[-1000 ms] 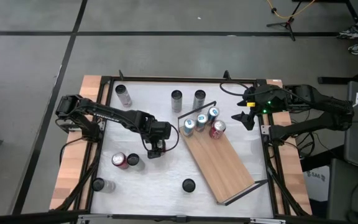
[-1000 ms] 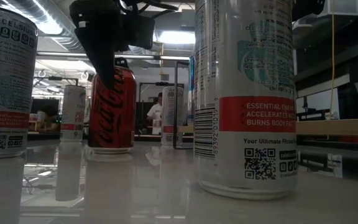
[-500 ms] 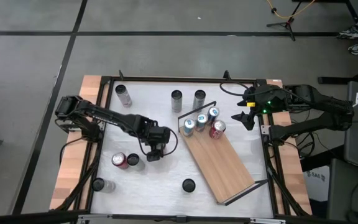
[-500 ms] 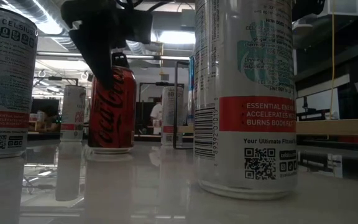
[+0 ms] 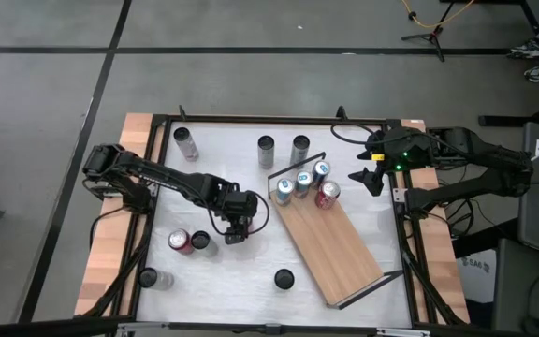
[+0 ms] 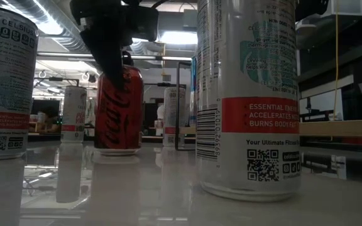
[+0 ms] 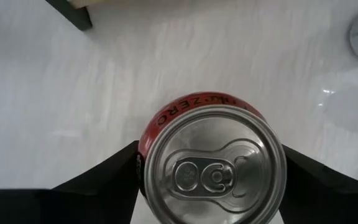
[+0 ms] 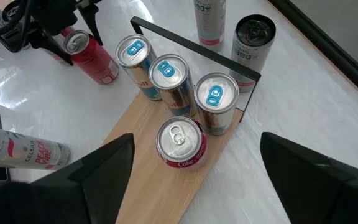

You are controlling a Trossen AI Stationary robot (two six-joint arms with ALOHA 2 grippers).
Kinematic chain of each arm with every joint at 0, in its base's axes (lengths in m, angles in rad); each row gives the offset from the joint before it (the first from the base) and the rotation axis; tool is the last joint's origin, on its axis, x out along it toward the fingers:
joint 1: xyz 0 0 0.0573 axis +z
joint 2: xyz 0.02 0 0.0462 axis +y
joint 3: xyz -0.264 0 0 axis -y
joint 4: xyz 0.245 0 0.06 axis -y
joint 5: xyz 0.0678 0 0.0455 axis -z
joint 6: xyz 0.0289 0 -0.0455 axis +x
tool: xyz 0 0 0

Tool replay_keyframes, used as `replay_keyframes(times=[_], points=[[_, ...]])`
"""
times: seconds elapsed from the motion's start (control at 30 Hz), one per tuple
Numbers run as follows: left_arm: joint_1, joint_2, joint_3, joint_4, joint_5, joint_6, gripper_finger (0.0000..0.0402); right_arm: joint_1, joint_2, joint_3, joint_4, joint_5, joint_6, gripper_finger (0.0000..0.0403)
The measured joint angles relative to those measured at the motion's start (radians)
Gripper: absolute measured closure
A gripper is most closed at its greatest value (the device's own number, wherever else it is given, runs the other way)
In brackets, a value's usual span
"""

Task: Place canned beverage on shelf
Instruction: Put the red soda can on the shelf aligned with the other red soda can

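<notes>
High view: the white tabletop [image 5: 344, 154] carries a long light-wood shelf [image 5: 330, 245] with thin black wire rails at its short ends, lying at a slant from mid-tabletop toward the near right corner. Three blue-topped cans [image 5: 302, 182] and one red can with a silver top [image 5: 327, 194] stand at the shelf's far end. The left hand [image 5: 235, 228] hangs over the middle of the tabletop, just left of the shelf, covering the red cola can it is working on. Another red can [image 5: 180, 241] and a dark-topped can [image 5: 200, 241] stand near the left edge. The right hand [image 5: 371, 178] waits near the right edge, beyond the shelf's far end.

Low view: the red cola can [image 6: 117, 110] stands upright on the tabletop, the left hand's dark fingers [image 6: 109, 53] reaching down over its top. A tall white energy-drink can [image 6: 249, 94] stands close to the camera.

Left wrist view: the red cola can's silver top [image 7: 213, 165] sits between the two dark fingers [image 7: 107, 180], which flank its sides closely; whether they press it I cannot tell.

Right wrist view: the right hand's fingers [image 8: 98, 171] stand apart, holding nothing, off to the right of the four cans on the shelf [image 8: 145, 174].
</notes>
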Motion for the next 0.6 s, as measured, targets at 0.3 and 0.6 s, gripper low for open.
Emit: replay_keyframes(times=[0.3, 0.6], points=[[0.0, 0.0, 0.147, 0.003, -0.003, -0.002, 0.0124, 0.0, 0.0, 0.0, 0.0, 0.0, 0.0, 0.0066], [0.0, 0.029, 0.359, -0.009, -0.055, -0.003, 0.0124, 0.0, 0.0, 0.0, 0.0, 0.0, 0.0, 0.0066]])
